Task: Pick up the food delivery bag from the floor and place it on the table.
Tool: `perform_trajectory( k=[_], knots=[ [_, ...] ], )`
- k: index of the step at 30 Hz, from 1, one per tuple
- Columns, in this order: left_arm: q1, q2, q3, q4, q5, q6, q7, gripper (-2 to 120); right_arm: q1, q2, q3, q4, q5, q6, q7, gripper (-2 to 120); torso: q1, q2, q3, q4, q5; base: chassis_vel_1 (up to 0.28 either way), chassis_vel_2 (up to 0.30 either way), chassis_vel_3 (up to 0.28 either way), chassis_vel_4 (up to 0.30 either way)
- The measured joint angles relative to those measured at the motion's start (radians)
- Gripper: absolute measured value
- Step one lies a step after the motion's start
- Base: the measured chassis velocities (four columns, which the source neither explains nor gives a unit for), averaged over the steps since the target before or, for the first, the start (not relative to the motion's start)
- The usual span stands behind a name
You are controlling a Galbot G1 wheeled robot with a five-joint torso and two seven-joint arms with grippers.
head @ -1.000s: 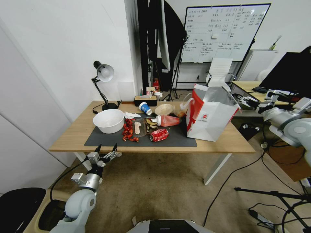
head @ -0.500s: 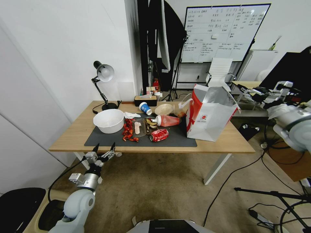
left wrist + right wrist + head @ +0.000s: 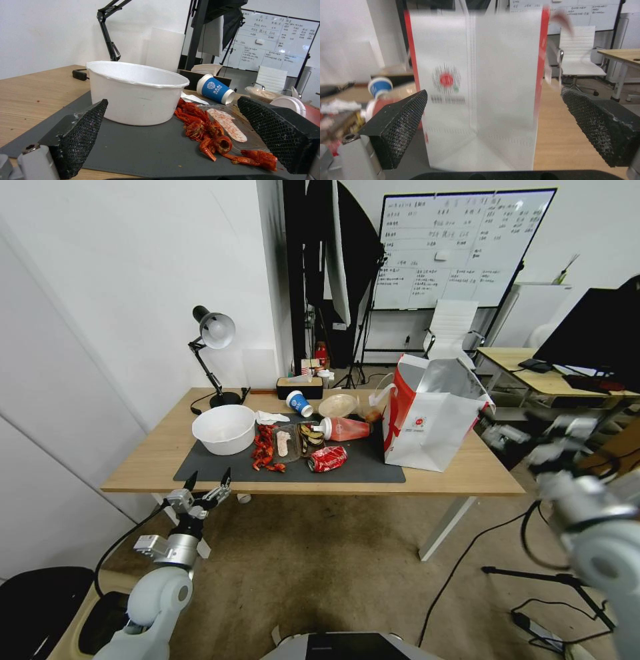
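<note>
The right gripper [image 3: 493,130] has its black textured fingers [image 3: 400,125] spread wide, empty, facing the food delivery bag [image 3: 476,90]. The bag stands upright on the table [image 3: 560,140], its red logo showing. A white chair [image 3: 581,53] stands behind.

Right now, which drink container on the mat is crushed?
The red soda can, dented and lying at the dark grey mat's front edge. The blue paper cup and the white-capped red bottle also lie tipped over, but keep their shape.
</note>
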Motion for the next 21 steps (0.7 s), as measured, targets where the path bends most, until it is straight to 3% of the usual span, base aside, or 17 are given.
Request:
perform_trajectory(
  k=[2, 11, 21],
  knots=[
    [0.000, -0.003, 0.000, 0.004, 0.002, -0.008, 0.000, 100, 0.013, 0.020, -0.052, -0.075, -0.058, 0.076, -0.051, 100, 0.000, 0.000, 0.000, 0.0002, 0.0003, 0.000, 0.000, 0.000, 0.000],
    [0.000, -0.006, 0.002, 0.013, 0.008, -0.019, 0.002, 100, 0.064, 0.091, -0.174, -0.253, -0.136, 0.233, -0.157, 100, 0.000, 0.000, 0.000, 0.0001, 0.0004, 0.000, 0.000, 0.000, 0.000],
    [-0.003, -0.013, 0.005, 0.034, 0.026, -0.036, 0.008, 100, 0.075, 0.107, -0.176, -0.297, -0.151, 0.274, -0.174, 100, 0.000, 0.000, 0.000, 0.0000, 0.0000, 0.000, 0.000, 0.000, 0.000]
  ],
)
